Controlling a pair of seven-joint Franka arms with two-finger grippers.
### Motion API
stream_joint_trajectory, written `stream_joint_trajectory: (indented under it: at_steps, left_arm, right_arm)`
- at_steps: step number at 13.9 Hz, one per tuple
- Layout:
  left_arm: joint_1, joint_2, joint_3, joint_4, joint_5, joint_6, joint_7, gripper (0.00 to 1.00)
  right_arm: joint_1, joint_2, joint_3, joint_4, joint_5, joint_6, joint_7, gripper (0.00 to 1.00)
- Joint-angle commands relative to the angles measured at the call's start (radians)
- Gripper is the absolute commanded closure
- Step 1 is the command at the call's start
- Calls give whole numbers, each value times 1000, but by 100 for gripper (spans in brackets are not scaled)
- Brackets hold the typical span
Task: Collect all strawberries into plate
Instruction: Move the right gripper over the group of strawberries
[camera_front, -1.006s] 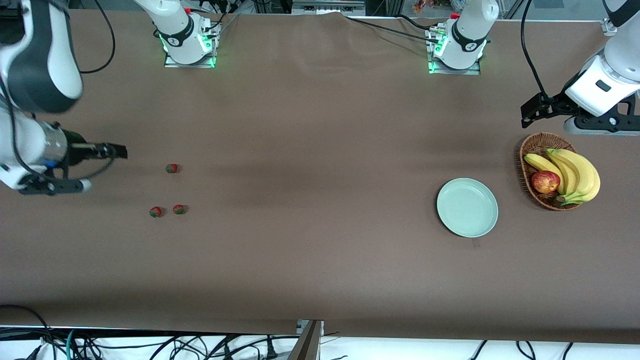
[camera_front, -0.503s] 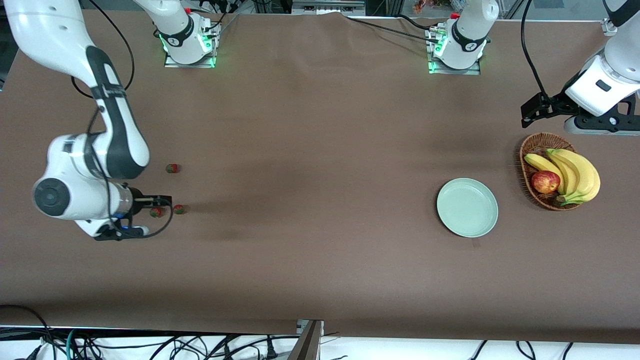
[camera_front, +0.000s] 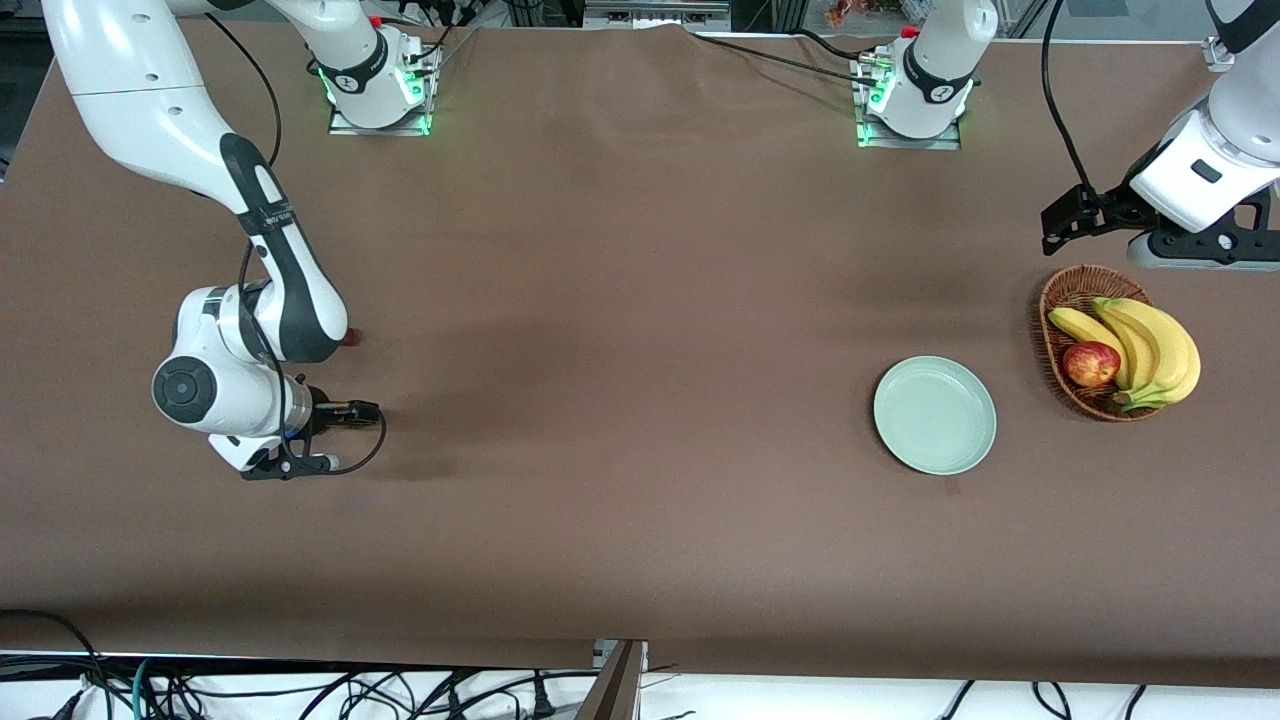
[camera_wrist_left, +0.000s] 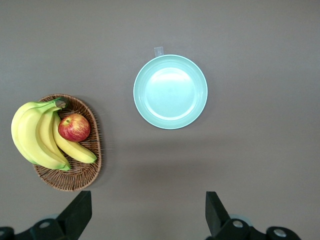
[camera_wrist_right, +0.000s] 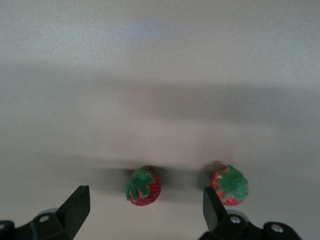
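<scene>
Tabletop strawberries (camera_wrist_right: 143, 186) under right wrist only

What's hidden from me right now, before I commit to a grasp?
- Front view: right arm covers two strawberries; the third strawberry only peeks out.
- Right wrist view: one strawberry is clear, another sits partly behind a fingertip.
- Right gripper, left gripper: fingertips indistinct from the front.

The right arm sweeps down from its base at the upper left of the front frame, elbow bent, wrist turned low at the left-centre, its tool (camera_front: 350, 410) held just above the tabletop with both fingers (camera_wrist_right: 75, 210) spread wide. The left arm waits at the upper right edge, its tool (camera_front: 1062, 226) raised and its fingers (camera_wrist_left: 80, 212) likewise parted.
</scene>
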Motion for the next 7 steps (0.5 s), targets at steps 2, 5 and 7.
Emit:
stream_joint_trajectory:
  at_steps: [2,5,7]
  left_arm:
    - [0,0,2,17,-25,-21,-2,0]
    - [0,0,2,17,-25,-21,-2,0]
    - [0,0,2,20,-25,-21,-2,0]
  right_arm:
    - [5,-7,3,-35,10,40,3,0]
    - [5,-2,3,-63,10,79,-4,1]
    - [3,2,3,-66,10,82,-11,14]
